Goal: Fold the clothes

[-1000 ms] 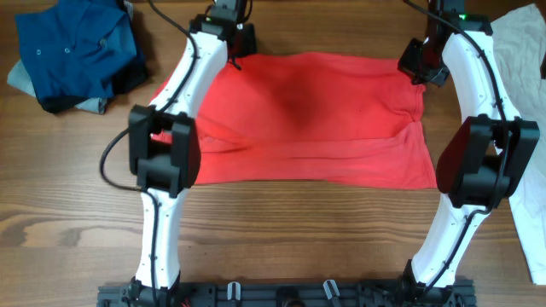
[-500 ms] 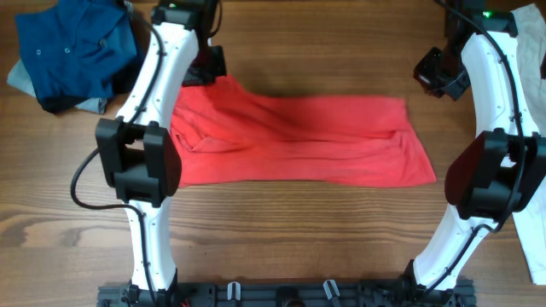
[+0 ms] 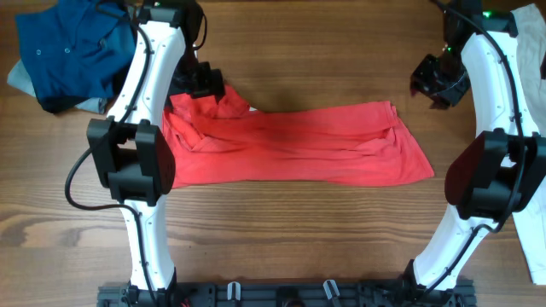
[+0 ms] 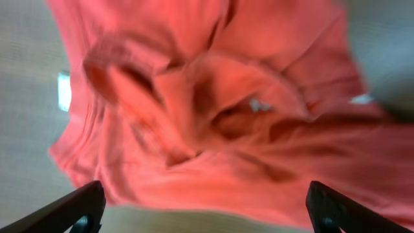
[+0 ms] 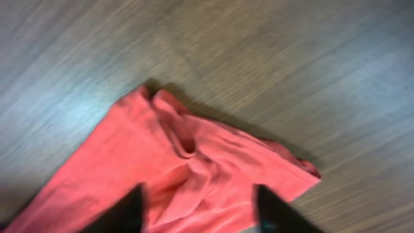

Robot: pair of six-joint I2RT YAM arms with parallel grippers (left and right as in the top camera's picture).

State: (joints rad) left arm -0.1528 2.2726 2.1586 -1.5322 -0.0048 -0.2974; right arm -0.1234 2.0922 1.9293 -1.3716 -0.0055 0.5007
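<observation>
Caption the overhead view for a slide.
Red T-shirt folded into a band on the table; left gripper and right gripper open near its far corners.

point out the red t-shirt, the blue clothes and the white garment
red T-shirt (image 3: pixel 299 145): overhead view, middle of its folded body
blue clothes (image 3: pixel 72 47): overhead view, middle of the pile
white garment (image 3: pixel 536 77): overhead view, upper part near the picture's edge

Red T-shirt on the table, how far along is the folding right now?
Done: the red T-shirt lies folded into a long band across the table. In hand: nothing; the left gripper hangs open over the bunched left end, and the right gripper is open, off the right end. Left: smoothing that crumpled end, then probably folding the band shorter.
</observation>
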